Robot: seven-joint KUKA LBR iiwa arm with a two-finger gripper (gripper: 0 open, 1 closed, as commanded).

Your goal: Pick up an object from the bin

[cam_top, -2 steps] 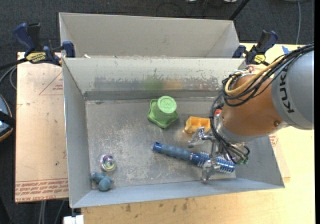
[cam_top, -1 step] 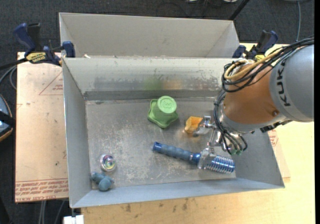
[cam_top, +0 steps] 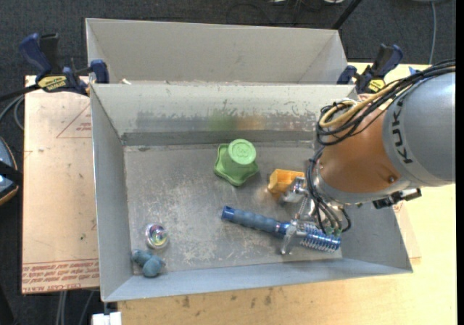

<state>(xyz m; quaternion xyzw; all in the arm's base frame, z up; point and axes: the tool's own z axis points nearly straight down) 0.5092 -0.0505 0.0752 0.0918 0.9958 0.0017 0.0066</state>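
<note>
While spread wide, hand (cam_top: 293, 215) touches blue brush (cam_top: 254, 220), near orange piece (cam_top: 280, 180).

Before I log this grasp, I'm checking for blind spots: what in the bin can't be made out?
Camera view:
1. Orange thing: right side hidden by the arm's wrist; kind unclear.
2. Blue brush: bristle end partly under the wrist.
3. Shiny round thing and blue-grey lump, lower-left corner: too small to identify.
</note>
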